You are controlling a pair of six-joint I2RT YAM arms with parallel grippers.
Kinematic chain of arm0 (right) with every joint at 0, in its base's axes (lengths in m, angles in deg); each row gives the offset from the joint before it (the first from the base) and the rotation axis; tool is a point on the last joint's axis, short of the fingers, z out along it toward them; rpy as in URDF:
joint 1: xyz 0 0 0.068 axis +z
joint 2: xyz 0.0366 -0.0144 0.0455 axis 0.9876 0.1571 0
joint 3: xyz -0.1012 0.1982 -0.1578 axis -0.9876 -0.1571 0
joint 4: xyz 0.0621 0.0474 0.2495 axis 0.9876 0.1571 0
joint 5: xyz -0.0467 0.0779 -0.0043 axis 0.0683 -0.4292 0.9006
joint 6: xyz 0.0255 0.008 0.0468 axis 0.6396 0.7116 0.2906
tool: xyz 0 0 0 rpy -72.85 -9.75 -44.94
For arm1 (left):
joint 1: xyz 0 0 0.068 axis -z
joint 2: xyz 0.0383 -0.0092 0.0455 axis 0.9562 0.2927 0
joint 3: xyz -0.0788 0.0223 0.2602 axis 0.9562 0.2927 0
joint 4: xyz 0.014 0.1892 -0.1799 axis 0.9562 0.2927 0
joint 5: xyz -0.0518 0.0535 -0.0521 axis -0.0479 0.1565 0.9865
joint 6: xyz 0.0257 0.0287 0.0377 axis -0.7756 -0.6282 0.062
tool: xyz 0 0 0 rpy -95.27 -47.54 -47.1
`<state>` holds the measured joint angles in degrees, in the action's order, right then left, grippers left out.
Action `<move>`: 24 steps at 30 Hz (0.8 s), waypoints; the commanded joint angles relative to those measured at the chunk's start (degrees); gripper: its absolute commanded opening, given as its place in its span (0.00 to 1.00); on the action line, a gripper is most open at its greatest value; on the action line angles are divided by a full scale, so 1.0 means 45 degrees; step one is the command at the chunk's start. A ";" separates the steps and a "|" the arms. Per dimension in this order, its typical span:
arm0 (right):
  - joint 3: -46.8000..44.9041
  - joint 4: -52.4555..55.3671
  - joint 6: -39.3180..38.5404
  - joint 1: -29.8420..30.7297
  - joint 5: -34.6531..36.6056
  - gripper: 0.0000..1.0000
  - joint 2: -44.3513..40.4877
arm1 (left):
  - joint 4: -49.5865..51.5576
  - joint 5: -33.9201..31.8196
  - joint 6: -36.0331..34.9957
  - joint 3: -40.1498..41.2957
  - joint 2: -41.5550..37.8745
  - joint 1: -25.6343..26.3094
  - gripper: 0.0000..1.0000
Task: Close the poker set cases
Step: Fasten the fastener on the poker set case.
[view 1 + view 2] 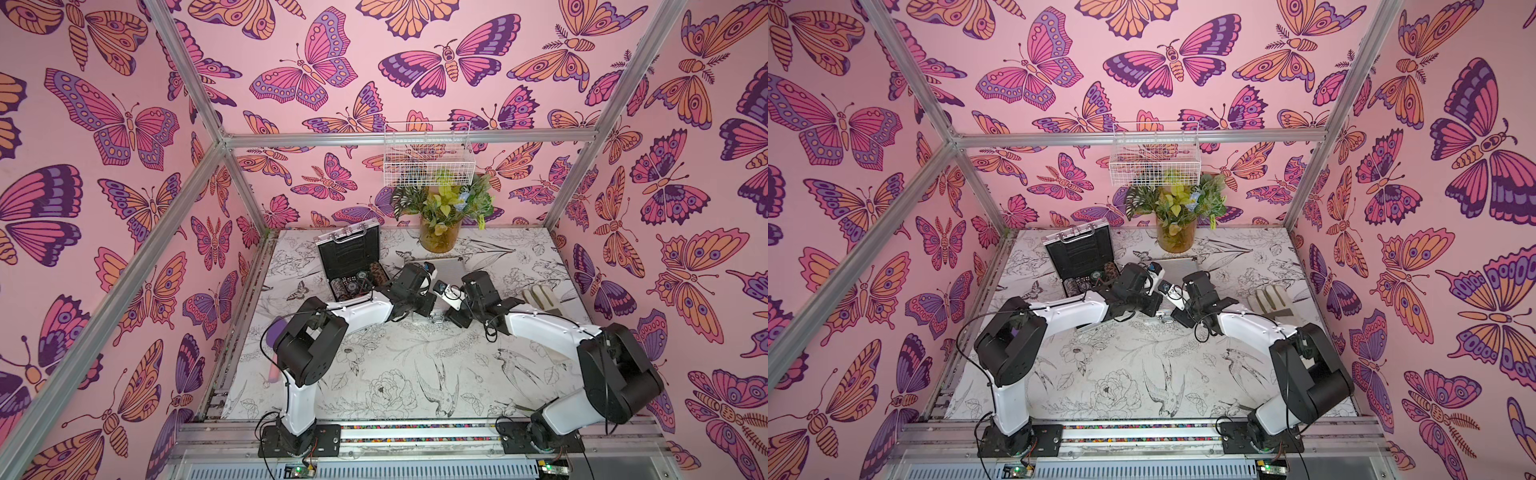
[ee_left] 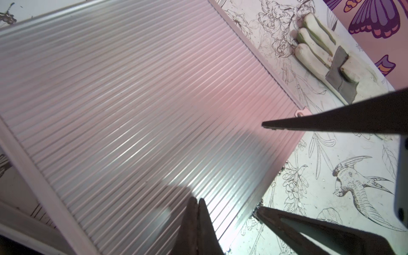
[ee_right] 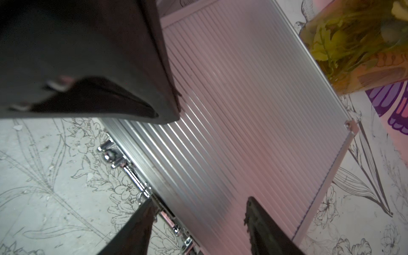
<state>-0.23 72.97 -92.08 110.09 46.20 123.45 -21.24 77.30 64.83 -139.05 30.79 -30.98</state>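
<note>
Two poker set cases show in both top views. One case (image 1: 349,253) (image 1: 1079,253) stands open at the back left, its black-lined lid upright and chips in its base. The other case (image 1: 453,266) (image 1: 1177,268) lies flat with its ribbed silver lid (image 2: 132,99) (image 3: 242,110) down. My left gripper (image 2: 196,204) is shut and empty, tips just over that lid near its front edge. My right gripper (image 3: 198,209) is open and straddles the front edge: one finger beside the metal handle (image 3: 132,176), the other over the lid.
A glass vase of green plants (image 1: 440,237) stands at the back, just behind the flat case. A pale work glove (image 1: 540,299) (image 2: 320,50) lies to its right. A white wire basket (image 1: 428,153) hangs on the back wall. A pink object (image 1: 274,376) lies by the left arm.
</note>
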 commanded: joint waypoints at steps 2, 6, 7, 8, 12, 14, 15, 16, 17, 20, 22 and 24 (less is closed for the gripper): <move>-0.0538 -0.0299 -0.1552 0.0301 -0.1150 0.67 -0.0448 | 0.3643 0.0023 0.0410 0.1271 0.1808 0.0081 0.00; -0.1930 -0.2032 -0.2393 0.0342 -0.1548 0.70 -0.1096 | 0.3600 0.0023 0.0404 0.1310 0.1766 0.0071 0.00; -0.2103 -0.2176 -0.2515 0.0343 -0.1582 0.70 -0.1230 | 0.3589 0.0004 0.0402 0.1330 0.1788 0.0079 0.00; -0.2203 -0.2152 -0.2687 0.0332 -0.1643 0.70 -0.1336 | 0.3595 0.0004 0.0433 0.1330 0.1775 0.0071 0.00; -0.2351 -0.1915 -0.2836 0.0344 -0.1188 0.70 -0.1445 | 0.3550 0.0019 0.0416 0.1347 0.1761 0.0049 0.00; -0.2493 -0.2190 -0.2862 0.0344 -0.1021 0.70 -0.1446 | 0.3529 0.0023 0.0429 0.1364 0.1764 0.0048 0.00; -0.2571 -0.2422 -0.2905 0.0344 -0.1005 0.70 -0.1463 | 0.3510 0.0023 0.0422 0.1369 0.1762 0.0042 0.00; -0.2671 -0.2662 -0.2906 0.0343 -0.0947 0.70 -0.1439 | 0.3476 0.0023 0.0420 0.1387 0.1753 0.0042 0.00; -0.2729 -0.2890 -0.2959 0.0344 -0.0863 0.70 -0.1407 | 0.3475 0.0024 0.0419 0.1388 0.1754 0.0042 0.00; -0.2806 -0.3242 -0.3248 0.0339 -0.0653 0.70 -0.1223 | 0.3452 0.0023 0.0424 0.1423 0.1736 0.0042 0.00; -0.2765 -0.3271 -0.3478 0.0344 -0.0567 0.70 -0.1031 | 0.3392 0.0023 0.0439 0.1464 0.1691 0.0023 0.00; -0.2788 -0.3445 -0.3648 0.0343 -0.0469 0.70 -0.0827 | 0.3325 0.0023 0.0440 0.1505 0.1676 0.0023 0.00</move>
<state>-12.50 59.55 -106.62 111.44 42.92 118.42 -25.39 78.46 66.60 -138.09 31.21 -30.96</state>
